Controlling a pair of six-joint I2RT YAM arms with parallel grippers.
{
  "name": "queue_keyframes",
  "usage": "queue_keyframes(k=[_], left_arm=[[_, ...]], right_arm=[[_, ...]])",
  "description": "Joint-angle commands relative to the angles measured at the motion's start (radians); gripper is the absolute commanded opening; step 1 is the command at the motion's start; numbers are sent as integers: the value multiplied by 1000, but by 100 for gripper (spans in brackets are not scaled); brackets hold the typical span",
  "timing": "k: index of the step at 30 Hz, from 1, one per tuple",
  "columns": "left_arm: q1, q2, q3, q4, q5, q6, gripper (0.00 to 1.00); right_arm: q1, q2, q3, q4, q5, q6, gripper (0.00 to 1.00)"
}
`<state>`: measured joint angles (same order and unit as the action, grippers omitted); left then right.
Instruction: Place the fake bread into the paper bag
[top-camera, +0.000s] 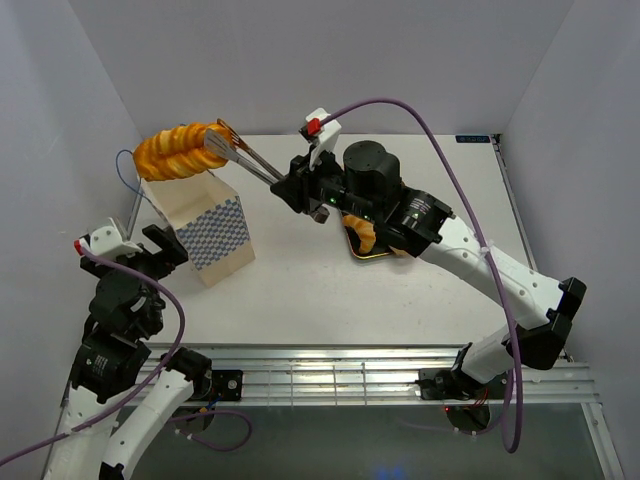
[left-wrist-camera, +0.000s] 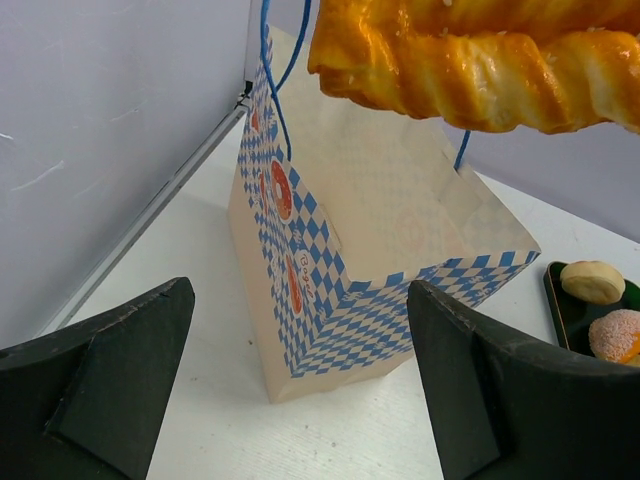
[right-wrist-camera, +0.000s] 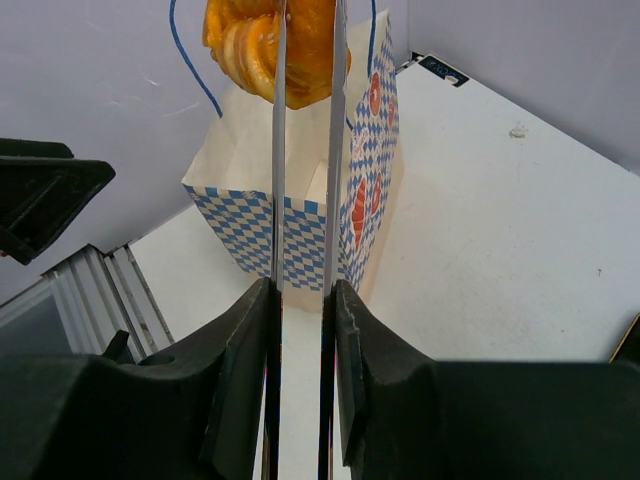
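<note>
My right gripper (top-camera: 290, 185) (right-wrist-camera: 303, 300) is shut on a pair of metal tongs (top-camera: 250, 160) (right-wrist-camera: 277, 150). The tongs' tips pinch a long ridged golden loaf (top-camera: 180, 150) (left-wrist-camera: 470, 60) (right-wrist-camera: 250, 40) of fake bread, held in the air just above the open top of the paper bag (top-camera: 215, 235) (left-wrist-camera: 400, 230) (right-wrist-camera: 240, 215). The cream bag stands upright with blue checks from its rim down to a plain base and blue string handles. My left gripper (top-camera: 165, 245) (left-wrist-camera: 300, 390) stands open just in front of the bag, touching nothing.
A dark tray (top-camera: 352, 245) (left-wrist-camera: 560, 310) lies right of the bag under the right arm, with round buns (left-wrist-camera: 592, 282) and an orange piece (top-camera: 365, 235) on it. White walls close in the table at the back and left.
</note>
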<state>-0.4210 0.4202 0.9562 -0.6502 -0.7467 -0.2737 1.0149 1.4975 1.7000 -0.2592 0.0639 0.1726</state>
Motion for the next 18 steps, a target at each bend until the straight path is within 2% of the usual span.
queue_keyframes(k=[1,12,18], left_arm=[[-2,22,-2,26,20,-19,98],[-2,87,-37,93,18,-29,98],[-2,137,-92,118,12,-91,98]], right_arm=[[4,-48,12,86,4,-19,8],[11,-82,-43,100,56,-33,8],[25,-59,-62,110,115,-41,8]])
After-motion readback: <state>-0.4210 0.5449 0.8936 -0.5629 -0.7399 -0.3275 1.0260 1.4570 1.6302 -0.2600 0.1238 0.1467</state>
